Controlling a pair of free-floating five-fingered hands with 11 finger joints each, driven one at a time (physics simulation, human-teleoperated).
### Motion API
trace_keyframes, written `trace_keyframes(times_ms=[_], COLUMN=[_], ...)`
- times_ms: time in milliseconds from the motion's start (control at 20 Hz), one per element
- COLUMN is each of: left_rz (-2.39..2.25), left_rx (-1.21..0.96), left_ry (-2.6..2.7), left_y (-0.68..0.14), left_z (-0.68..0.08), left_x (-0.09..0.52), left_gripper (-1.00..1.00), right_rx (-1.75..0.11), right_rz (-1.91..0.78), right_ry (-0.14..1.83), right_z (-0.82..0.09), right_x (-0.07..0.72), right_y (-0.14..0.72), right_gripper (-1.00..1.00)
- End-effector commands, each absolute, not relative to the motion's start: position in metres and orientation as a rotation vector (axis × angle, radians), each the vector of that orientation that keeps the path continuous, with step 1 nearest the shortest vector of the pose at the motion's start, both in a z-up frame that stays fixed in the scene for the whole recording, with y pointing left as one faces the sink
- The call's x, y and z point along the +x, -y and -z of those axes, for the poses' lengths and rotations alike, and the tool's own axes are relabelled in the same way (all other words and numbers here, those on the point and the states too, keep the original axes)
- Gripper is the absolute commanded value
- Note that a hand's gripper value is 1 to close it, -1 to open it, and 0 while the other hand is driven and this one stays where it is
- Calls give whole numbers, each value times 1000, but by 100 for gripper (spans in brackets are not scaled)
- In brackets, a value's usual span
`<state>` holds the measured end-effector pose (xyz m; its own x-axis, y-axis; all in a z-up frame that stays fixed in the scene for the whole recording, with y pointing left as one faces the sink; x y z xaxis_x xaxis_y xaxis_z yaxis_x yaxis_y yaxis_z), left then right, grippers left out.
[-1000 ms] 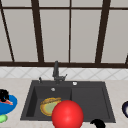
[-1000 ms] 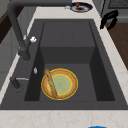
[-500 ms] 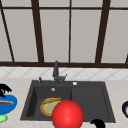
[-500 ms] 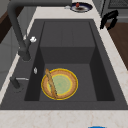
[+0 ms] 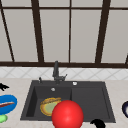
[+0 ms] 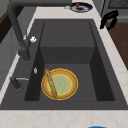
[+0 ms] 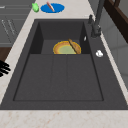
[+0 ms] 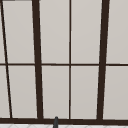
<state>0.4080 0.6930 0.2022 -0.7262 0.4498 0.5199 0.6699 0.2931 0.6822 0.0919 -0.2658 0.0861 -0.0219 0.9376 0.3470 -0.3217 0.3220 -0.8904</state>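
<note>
While the right robot hand point(image 5: 98, 123) hovers, fingers unclear, the red ball point(image 5: 67, 114) sits just left.

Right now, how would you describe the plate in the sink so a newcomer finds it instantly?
Start at the dark sink under the window and look into its deeper basin, the one nearest the tap. The plate lies flat on the bottom: round, yellow-rimmed, with a pale green middle. A brown stick lies across it, unlike the blue plate on the counter.
</note>
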Motion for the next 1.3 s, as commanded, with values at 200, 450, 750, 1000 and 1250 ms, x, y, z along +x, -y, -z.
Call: trace_keyframes(times_ms=[200,450,750,1000,1250], left_rz=[1391,1397,1376,1392,1408], left_rx=[-982,-987,-984,-951,-968], left_ry=[2338,2335,2315,2317,2311], left_y=[-704,-701,-700,-698,-696], left_z=[-197,-180,-164,-161,-161], left_x=[359,323,284,262,231], left_gripper=[-100,-100,-100,-100,-100], right_rx=[-688,-688,-688,-688,-688], right_rz=[-1141,-1141,-1141,-1141,-1141], right_ry=[1172,1172,1172,1172,1172], right_z=[-86,-86,-86,-86,-86], right_x=[92,92,92,92,92], right_y=[266,266,266,266,266], right_gripper=[0,0,0,0,0])
